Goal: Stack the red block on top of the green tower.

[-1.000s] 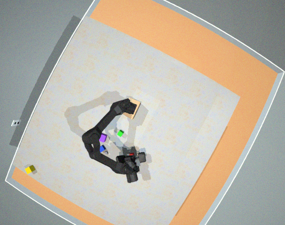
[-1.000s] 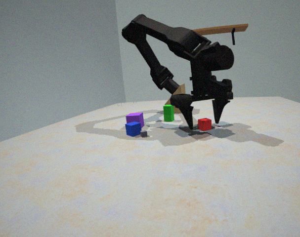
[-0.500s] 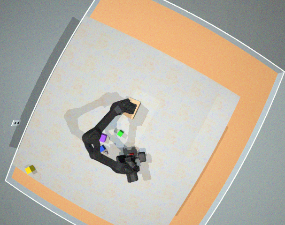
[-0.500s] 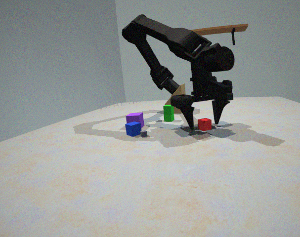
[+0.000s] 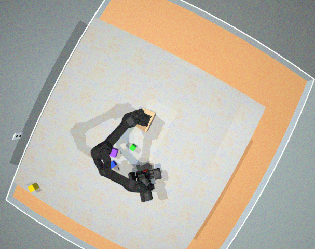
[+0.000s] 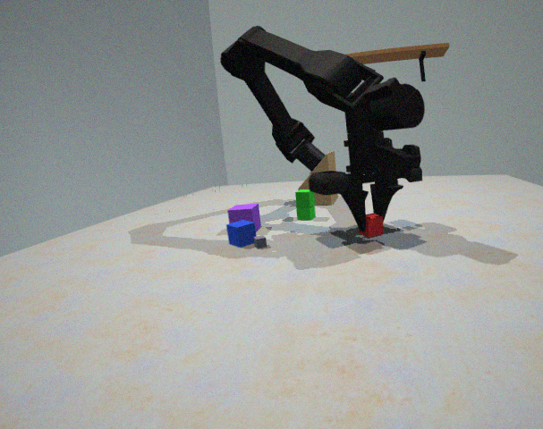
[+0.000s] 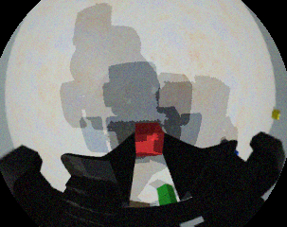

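Observation:
The red block (image 5: 145, 170) (image 6: 374, 226) (image 7: 149, 142) sits on the table top, between the two fingertips. My gripper (image 6: 373, 223) (image 7: 147, 135) points down at it, and the fingers touch it on both sides in the wrist view, so it is shut on the red block. The green tower (image 5: 133, 147) (image 6: 305, 205) (image 7: 167, 194) stands upright, apart from the gripper, on the side toward the arm's base. In the top view the arm hides most of the fingers.
A purple block (image 5: 113, 152) (image 6: 243, 215) and a blue block (image 5: 113, 164) (image 6: 241, 233) stand near the arm's middle joint, with a small grey block (image 6: 260, 241) beside the blue one. A yellow block (image 5: 31, 188) (image 7: 276, 114) lies far off. A wooden piece (image 5: 152, 118) (image 6: 327, 168) is at the arm's base.

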Robot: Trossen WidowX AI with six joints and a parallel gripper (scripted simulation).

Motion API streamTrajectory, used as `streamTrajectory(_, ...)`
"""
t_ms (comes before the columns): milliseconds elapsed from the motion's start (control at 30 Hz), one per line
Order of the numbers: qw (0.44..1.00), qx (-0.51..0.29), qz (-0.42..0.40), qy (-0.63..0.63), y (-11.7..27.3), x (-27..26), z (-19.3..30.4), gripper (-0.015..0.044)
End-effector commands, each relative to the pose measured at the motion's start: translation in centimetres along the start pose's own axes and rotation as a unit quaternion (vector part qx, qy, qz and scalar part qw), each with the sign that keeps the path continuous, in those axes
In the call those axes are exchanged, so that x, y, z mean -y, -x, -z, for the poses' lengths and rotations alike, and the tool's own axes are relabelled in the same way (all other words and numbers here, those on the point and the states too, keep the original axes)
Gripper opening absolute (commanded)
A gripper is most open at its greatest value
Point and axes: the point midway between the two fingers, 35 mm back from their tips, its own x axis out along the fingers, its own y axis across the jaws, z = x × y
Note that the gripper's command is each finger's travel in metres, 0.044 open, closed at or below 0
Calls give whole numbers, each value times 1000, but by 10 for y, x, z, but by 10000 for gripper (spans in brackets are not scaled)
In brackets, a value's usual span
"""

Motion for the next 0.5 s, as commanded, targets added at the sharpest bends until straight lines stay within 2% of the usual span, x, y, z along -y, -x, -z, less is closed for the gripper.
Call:
streamTrajectory(0,1000,0,2,3,0,0,0,85)
streamTrajectory(67,1000,0,2,3,0,0,0,72)
streamTrajectory(167,1000,0,2,3,6,0,0,0)
streamTrajectory(467,1000,0,1,3,50,-1,0,0)
